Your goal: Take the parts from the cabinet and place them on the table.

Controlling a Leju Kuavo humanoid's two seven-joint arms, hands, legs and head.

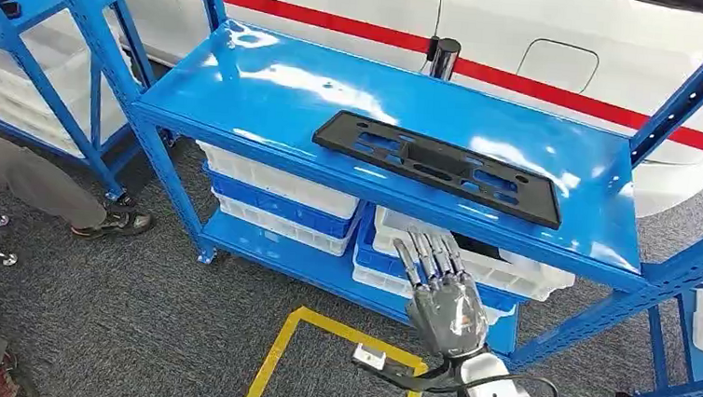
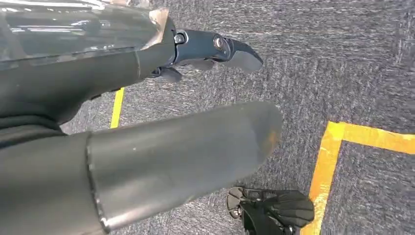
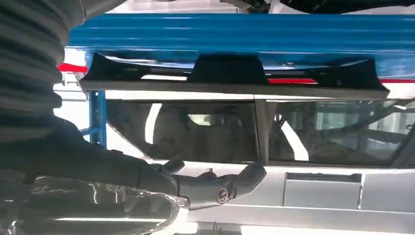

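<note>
Right hand (image 1: pixel 446 299) is sitting just below the front edge of the blue shelf (image 1: pixel 272 81), fingers (image 1: pixel 426 258) stretched out straight and a bit apart, pointing up toward the shelf and holding nothing. It's not touching the part, which is the long flat black plastic panel (image 1: pixel 439 165) with cutouts, lying flat on top of the shelf toward the right side, angled a little to the shelf edge. From the right wrist view the same panel (image 3: pixel 230 78) is showing edge-on against the blue shelf surface (image 3: pixel 235 34), with the hand (image 3: pixel 205 188) well clear of it and a white car behind. Left hand (image 2: pixel 147 147) is hanging down over the grey carpet (image 2: pixel 342 63) near the yellow floor tape (image 2: pixel 328 156), nothing in it, fingers apart as far as I can tell. White and blue bins (image 1: pixel 278 193) are stacked on the lower shelf level. Somebody's legs and shoe (image 1: pixel 112 224) are showing at the left, standing on the carpet beside the rack.
</note>
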